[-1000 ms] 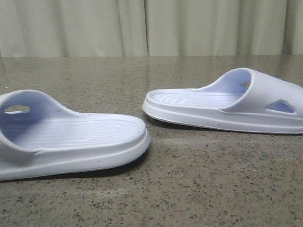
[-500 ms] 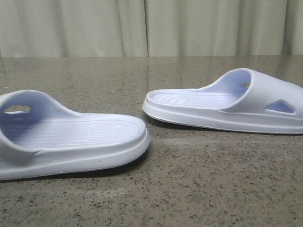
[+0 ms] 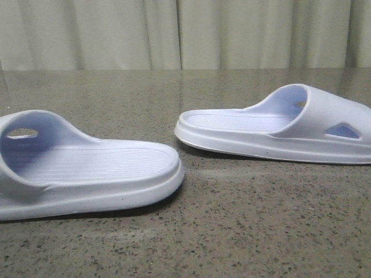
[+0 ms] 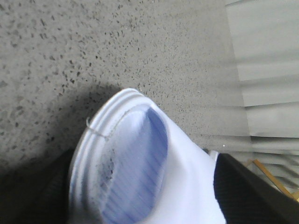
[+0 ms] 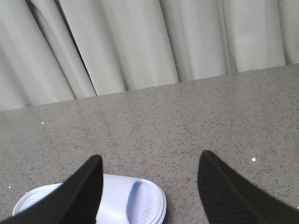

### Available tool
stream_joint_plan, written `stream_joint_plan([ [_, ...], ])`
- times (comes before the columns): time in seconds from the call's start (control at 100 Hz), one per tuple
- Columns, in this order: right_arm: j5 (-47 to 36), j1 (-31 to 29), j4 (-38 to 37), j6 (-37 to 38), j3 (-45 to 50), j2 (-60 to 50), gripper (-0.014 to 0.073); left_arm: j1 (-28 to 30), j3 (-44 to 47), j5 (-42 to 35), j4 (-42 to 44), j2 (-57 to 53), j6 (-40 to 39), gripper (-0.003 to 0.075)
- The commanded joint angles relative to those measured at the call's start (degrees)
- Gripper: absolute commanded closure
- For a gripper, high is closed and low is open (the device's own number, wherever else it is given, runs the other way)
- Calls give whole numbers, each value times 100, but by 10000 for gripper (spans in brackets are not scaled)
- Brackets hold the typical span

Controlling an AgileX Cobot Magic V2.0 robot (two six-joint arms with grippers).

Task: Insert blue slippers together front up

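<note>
Two pale blue slippers lie sole-down on the speckled table. The left slipper sits near the front, with its strap at the picture's left edge. The right slipper lies farther back with its strap toward the right. Neither gripper shows in the front view. In the left wrist view my left gripper has a dark finger on each side of the left slipper, which fills the gap between them. In the right wrist view my right gripper hangs open above the table, and one finger covers part of the right slipper.
A pale pleated curtain hangs behind the table's far edge. Bare stone surface lies between the slippers and in front of them. A wooden frame shows beyond the table in the left wrist view.
The shadow under the left slipper's free end looks slightly darker. Otherwise nothing has visibly moved.
</note>
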Motion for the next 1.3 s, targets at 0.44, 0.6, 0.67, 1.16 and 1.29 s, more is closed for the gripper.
stream_joint_plan([
  [0.44, -402, -41, -46, -22, -194, 116, 213, -28, 131, -27, 43, 192, -197, 503],
  [0.6, -402, -41, -46, -22, -194, 116, 213, -28, 131, -27, 43, 192, -197, 637],
  [0.67, -402, -41, -46, -22, -194, 116, 213, -28, 131, -27, 43, 192, -197, 679],
  [1.16, -546, -41, -46, -22, -194, 116, 213, -28, 122, -13, -737, -32, -76, 704],
  [1.29, -560, -41, -147, -22, -194, 116, 213, -28, 122, 0, -1363, -407, 262, 704],
])
